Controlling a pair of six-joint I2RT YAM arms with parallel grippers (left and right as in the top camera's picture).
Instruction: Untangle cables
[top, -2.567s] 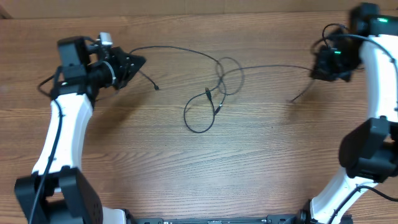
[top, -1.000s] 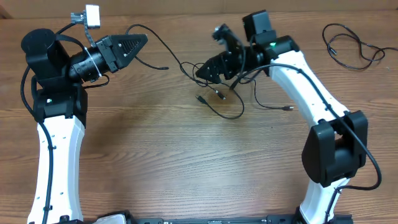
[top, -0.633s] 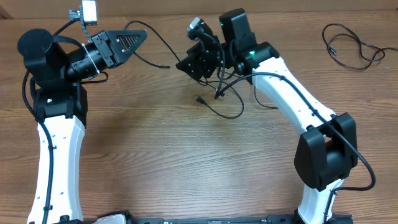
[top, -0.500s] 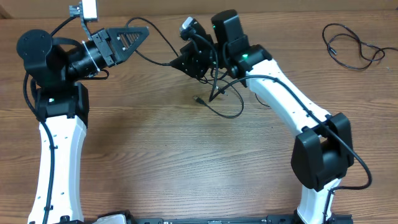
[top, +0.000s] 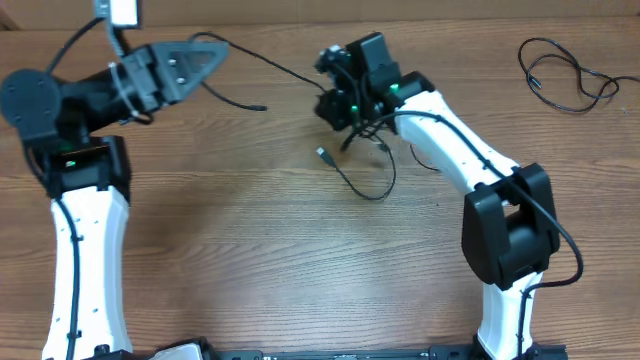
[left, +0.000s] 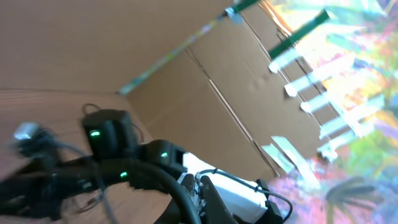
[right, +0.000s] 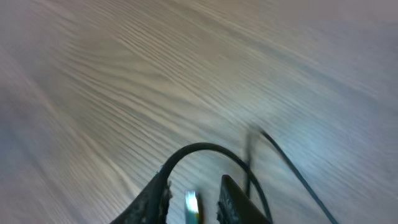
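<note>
Two thin black cables (top: 372, 172) lie tangled at the table's middle, with a plug end (top: 320, 153) lying loose. One strand (top: 270, 66) runs up left into my left gripper (top: 203, 52), which is shut on it and raised off the table; in the left wrist view its fingers (left: 202, 190) are pressed together. A free end (top: 262, 107) hangs below that strand. My right gripper (top: 334, 106) sits over the tangle. In the right wrist view its fingers (right: 194, 194) stand slightly apart, a cable loop (right: 205, 149) arcs across the tips, and a metal plug (right: 191, 205) shows between them.
A separate black cable (top: 566, 76) lies coiled at the table's far right corner. A cardboard wall (left: 186, 81) stands behind the table. The wooden tabletop (top: 280, 250) spreads toward the front.
My right gripper swung left toward the left gripper, then came back right over the tangle. My left arm tilted up and left with its strand. The tangle shifted slightly.
</note>
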